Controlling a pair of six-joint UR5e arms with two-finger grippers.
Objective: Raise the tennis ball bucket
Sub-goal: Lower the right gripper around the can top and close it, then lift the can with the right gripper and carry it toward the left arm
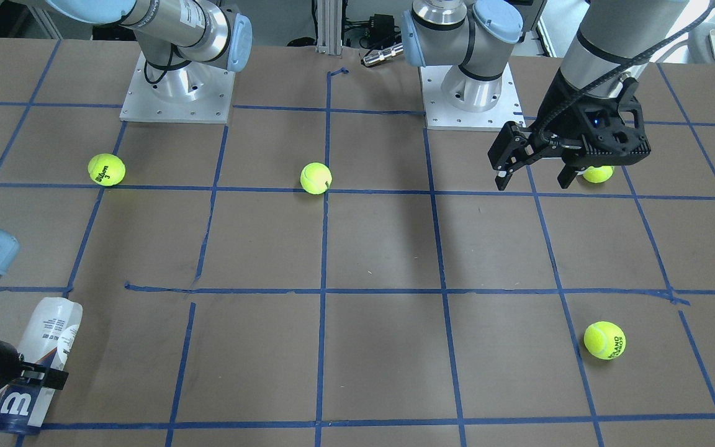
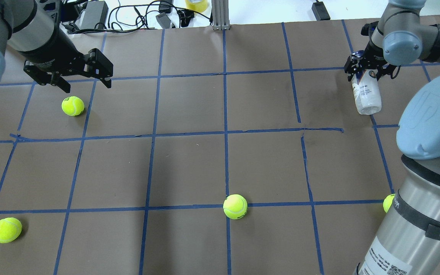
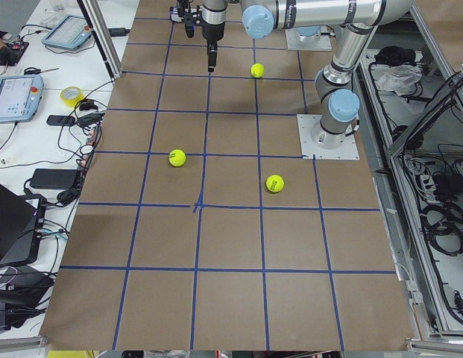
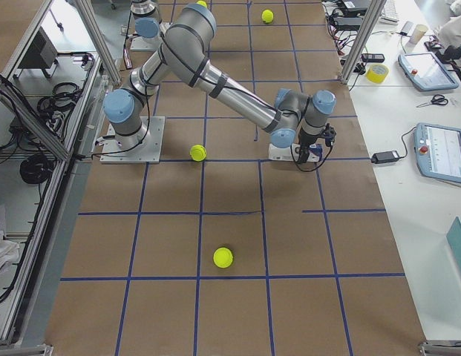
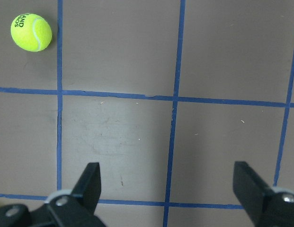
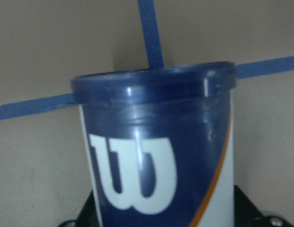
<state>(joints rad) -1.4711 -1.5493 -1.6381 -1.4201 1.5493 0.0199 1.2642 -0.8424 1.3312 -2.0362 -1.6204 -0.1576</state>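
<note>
The tennis ball bucket point(image 1: 44, 347) is a clear tube with a white and navy label and a white "W". It is tilted at the table's far corner on my right side, and also shows in the overhead view point(image 2: 368, 95). My right gripper point(image 1: 40, 375) is open around its navy end. The right wrist view shows its navy rim point(image 6: 154, 85) over the brown table. I cannot tell whether it touches the table. My left gripper point(image 1: 537, 179) is open and empty, hovering beside a tennis ball point(image 1: 598, 174).
Three more yellow-green tennis balls point(image 1: 107, 169) point(image 1: 316, 178) point(image 1: 604, 339) lie spread over the brown table with its blue tape grid point(image 1: 326, 292). The two arm bases point(image 1: 177, 87) point(image 1: 470, 93) stand at the robot's edge. Cables and tape lie beyond the far edge point(image 2: 136, 17).
</note>
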